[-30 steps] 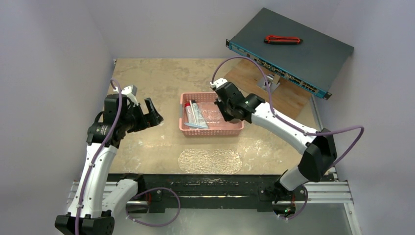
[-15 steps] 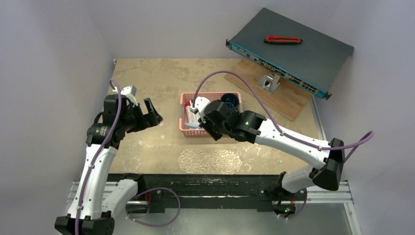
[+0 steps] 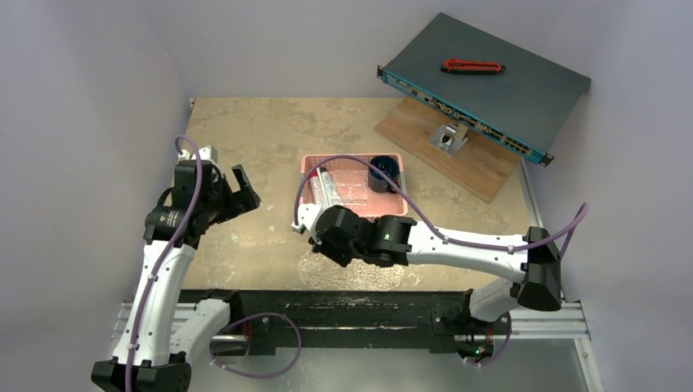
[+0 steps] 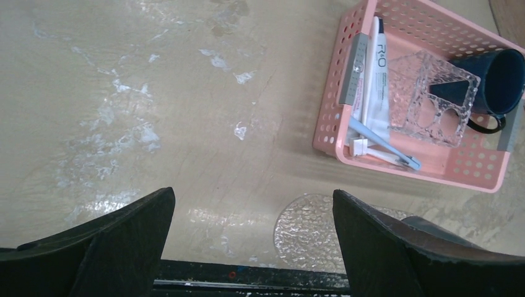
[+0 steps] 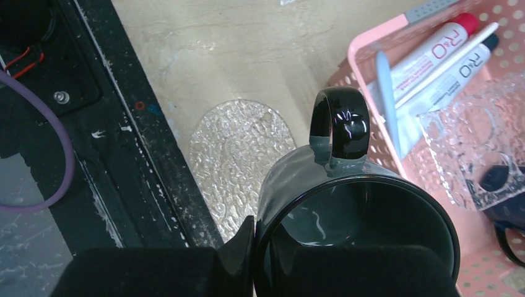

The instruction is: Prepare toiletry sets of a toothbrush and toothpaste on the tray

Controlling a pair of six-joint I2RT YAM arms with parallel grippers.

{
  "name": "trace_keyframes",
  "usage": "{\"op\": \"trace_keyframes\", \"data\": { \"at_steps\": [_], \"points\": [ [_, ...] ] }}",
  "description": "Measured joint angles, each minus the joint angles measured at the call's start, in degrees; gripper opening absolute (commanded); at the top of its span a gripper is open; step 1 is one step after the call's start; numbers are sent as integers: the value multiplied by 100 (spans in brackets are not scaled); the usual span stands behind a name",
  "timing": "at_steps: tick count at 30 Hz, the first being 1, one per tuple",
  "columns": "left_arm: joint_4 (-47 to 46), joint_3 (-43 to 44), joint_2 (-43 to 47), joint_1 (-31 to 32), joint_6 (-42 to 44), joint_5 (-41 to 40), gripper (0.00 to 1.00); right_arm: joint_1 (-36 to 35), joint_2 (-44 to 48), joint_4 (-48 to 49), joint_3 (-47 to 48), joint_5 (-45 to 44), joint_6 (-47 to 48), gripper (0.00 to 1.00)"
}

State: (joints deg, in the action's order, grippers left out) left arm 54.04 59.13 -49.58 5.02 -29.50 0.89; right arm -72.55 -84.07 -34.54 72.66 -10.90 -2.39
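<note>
The clear, textured tray [image 3: 389,276] [image 4: 308,228] [image 5: 230,152] lies at the table's near edge. My right gripper [image 3: 331,238] [image 5: 265,240] hangs over it, shut on the rim of a dark mug [image 5: 347,204], one finger inside and one outside. In the pink basket [image 3: 343,158] [image 4: 327,117] [image 5: 362,57] lie a light blue toothbrush [image 4: 385,144] [image 5: 384,93] and two toothpaste tubes [image 3: 325,191] [image 4: 376,77] [image 5: 433,51], one with a red cap. My left gripper [image 3: 245,188] [image 4: 254,207] stands open and empty, left of the basket.
The basket also holds a dark blue mug [image 3: 382,173] [image 4: 495,80] and a clear glass holder [image 3: 353,189] [image 4: 433,99]. A network switch [image 3: 490,77] with a red tool [image 3: 472,66] rests on a wooden board at the back right. A black rail [image 3: 359,306] borders the near edge.
My right arm has swung from the basket toward the near edge with the dark mug, and now hangs over the tray. The left gripper has drifted slightly left.
</note>
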Motion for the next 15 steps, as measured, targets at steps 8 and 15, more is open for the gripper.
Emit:
{"op": "trace_keyframes", "data": {
  "at_steps": [8,15],
  "points": [
    [181,28,61,0,-160,-570,98,-328,-525,254,-39,175,-11,0],
    [258,70,195,0,-247,-828,98,-446,-1204,297,68,400,-15,0]
  ]
}}
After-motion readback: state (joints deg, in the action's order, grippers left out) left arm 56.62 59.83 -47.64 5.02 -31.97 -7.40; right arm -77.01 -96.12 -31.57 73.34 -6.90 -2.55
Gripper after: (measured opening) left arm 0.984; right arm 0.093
